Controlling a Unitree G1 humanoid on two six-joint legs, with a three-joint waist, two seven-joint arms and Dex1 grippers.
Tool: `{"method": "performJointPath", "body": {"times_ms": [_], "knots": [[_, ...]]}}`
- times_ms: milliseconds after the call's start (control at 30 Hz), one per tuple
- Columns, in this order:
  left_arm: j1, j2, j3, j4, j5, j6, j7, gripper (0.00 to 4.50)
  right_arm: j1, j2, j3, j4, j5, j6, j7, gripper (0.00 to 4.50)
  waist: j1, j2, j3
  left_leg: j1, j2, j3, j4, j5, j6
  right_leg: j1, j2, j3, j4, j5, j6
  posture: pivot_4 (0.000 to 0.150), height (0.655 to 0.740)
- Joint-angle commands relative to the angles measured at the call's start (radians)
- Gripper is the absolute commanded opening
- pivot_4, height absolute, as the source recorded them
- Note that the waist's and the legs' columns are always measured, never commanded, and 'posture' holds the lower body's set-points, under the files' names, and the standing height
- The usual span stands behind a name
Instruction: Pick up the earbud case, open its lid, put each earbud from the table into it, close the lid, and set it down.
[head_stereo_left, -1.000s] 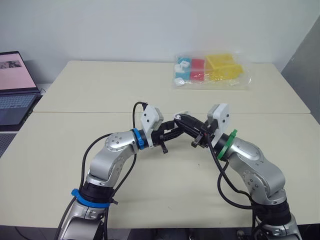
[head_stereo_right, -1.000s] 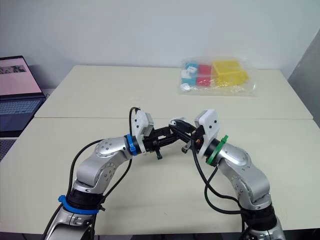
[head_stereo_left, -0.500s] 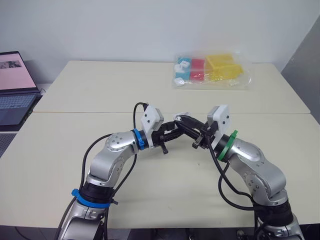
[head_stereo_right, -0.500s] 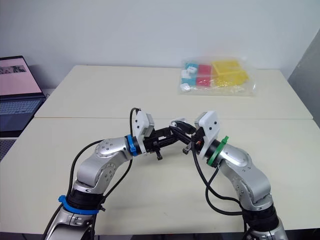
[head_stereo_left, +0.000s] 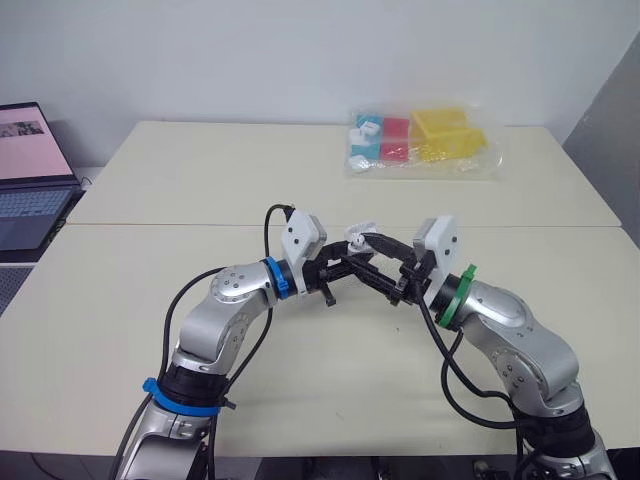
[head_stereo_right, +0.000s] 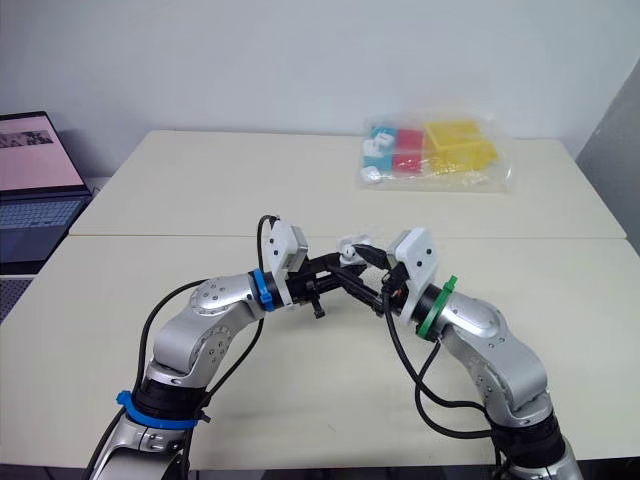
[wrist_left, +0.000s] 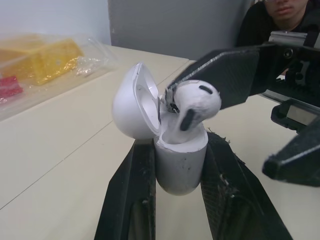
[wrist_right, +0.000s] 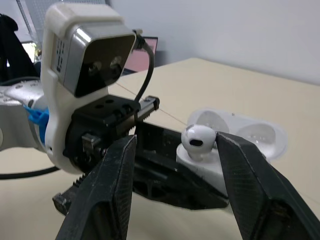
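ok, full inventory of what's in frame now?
tables: 2, beige, pushed together
earbud case: 1, white, lid open, lifted, centre front
earbud: 1, white, at the case's mouth
plastic bag: 1, clear with yellow, red, blue, white pieces, far right of tables
laptop: 1, dark, open, left of the tables
person: 1, dark top, background of left wrist view
left gripper: 1, black, shut on the case
right gripper: 1, black, open, one finger at the earbud

We find the left gripper (wrist_left: 180, 150) clamped on the body of the white earbud case (wrist_left: 181, 167), with the lid (wrist_left: 129, 107) swung open. One earbud (wrist_left: 196, 102) sits partway in the mouth of the case and touches a black finger (wrist_left: 235, 70) of the right gripper (wrist_left: 218, 129).
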Motion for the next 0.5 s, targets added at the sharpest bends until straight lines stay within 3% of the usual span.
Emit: {"method": "performJointPath", "body": {"times_ms": [33,500], "knots": [[-0.006,0.001,0.016,-0.057,-0.022,-0.021,-0.009,0.82,-0.003,-0.009,-0.040,-0.049,0.021,0.008,-0.012,2.59,0.000,0.000,0.000,0.000,0.000,0.000,0.000,0.000,0.000,0.000,0.000,0.000,0.000,0.000,0.000,0.150,0.7400],[-0.005,0.004,0.017,-0.052,-0.018,-0.024,-0.010,0.82,-0.037,-0.121,-0.176,-0.098,0.105,0.046,0.028,2.59,0.001,0.000,0.000,0.000,0.000,0.000,0.000,0.000,0.000,0.000,0.000,0.000,0.000,0.000,0.000,0.150,0.7400]]}}
